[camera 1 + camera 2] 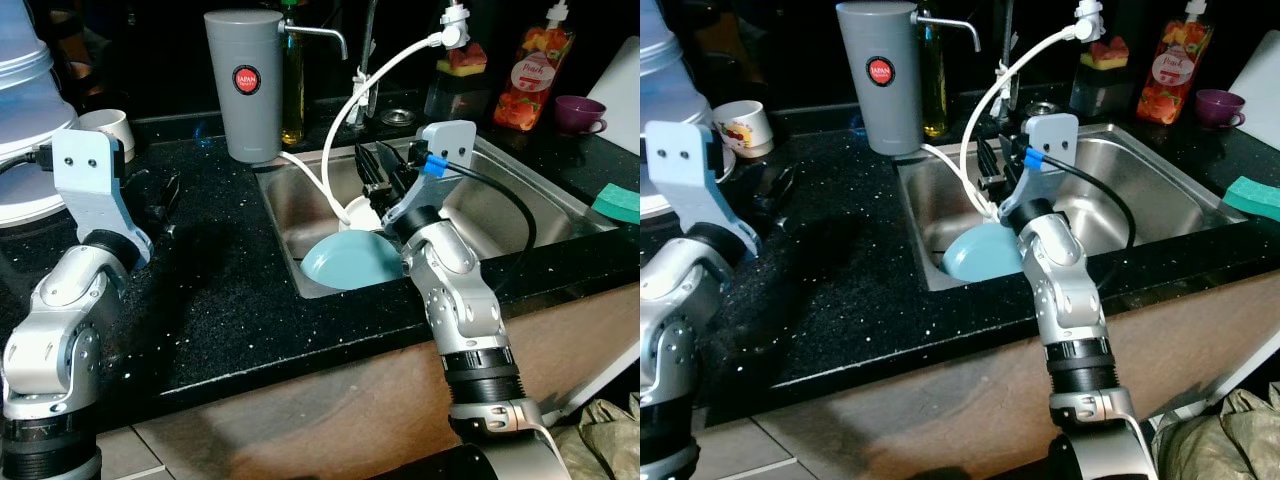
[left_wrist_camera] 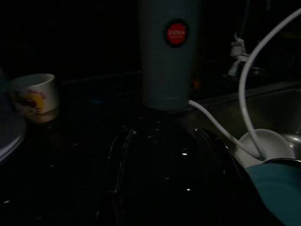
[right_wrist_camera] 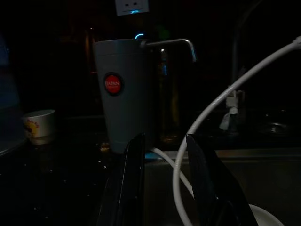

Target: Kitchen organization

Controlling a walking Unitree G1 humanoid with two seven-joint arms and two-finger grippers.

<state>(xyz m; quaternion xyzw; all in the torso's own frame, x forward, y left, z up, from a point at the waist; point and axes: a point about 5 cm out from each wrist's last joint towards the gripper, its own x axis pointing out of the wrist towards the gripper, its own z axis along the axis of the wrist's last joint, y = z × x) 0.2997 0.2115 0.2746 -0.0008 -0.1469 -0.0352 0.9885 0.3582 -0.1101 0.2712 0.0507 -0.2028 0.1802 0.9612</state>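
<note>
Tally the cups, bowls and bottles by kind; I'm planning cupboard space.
Cups: 2, white printed cup, purple cup
Bowls: 2, light blue bowl, white bowl
Bottles: 2, orange juice-print bottle, yellow oil bottle
Total: 6

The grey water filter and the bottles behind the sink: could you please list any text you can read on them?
"JAPAN", on the red round label of the grey water filter; the smaller print under it is too small to read.
"Peach", on the orange bottle behind the sink; its other print is blurred.
Cartoon mug: a picture, no readable words.
</note>
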